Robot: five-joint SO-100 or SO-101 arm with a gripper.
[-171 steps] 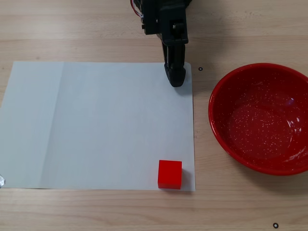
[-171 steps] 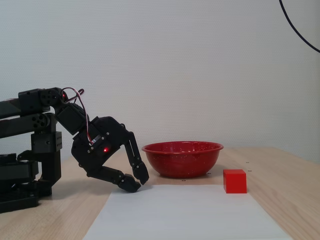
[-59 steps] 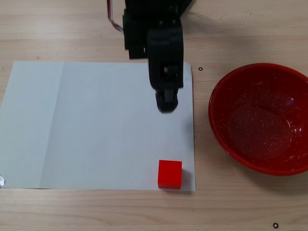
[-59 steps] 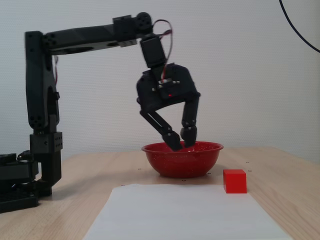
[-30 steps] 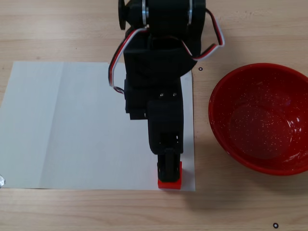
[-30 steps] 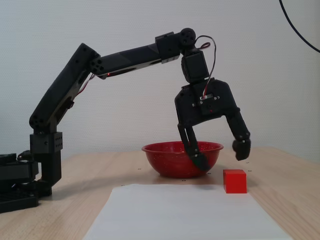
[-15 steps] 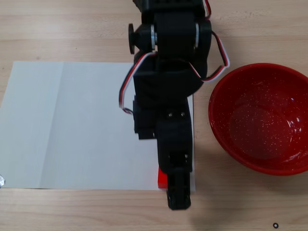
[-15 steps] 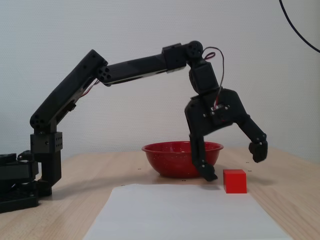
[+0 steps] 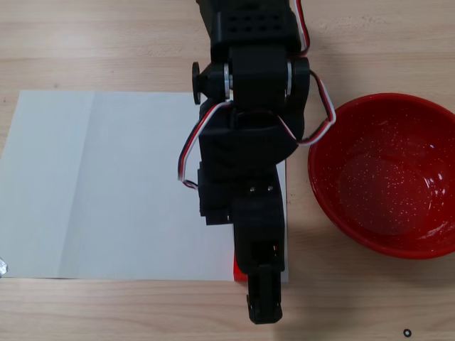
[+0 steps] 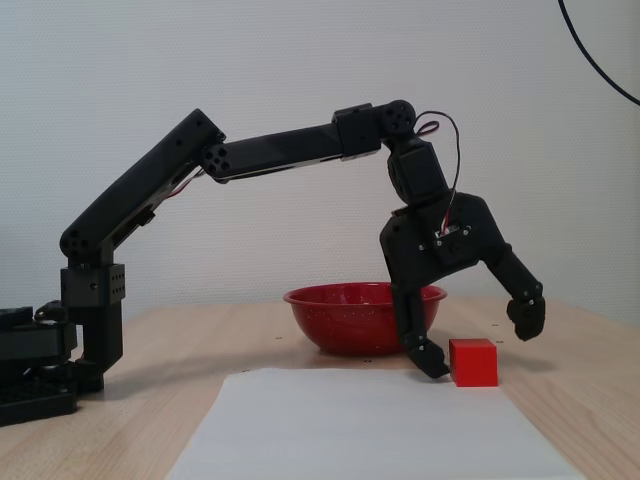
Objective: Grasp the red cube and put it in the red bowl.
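Note:
The red cube sits at the front right corner of a white paper sheet. In a fixed view from above only a sliver of it shows beside the arm. My gripper is open and straddles the cube: the lower fingertip rests low by the cube's left side, and the other fingertip hangs raised above and to its right. From above, the gripper covers most of the cube. The glossy red bowl stands empty to the right; from the side it lies behind the gripper.
The white paper sheet lies on the wooden table. The arm's base stands at the left in the side view. A tiny black ring lies on the table near the front right.

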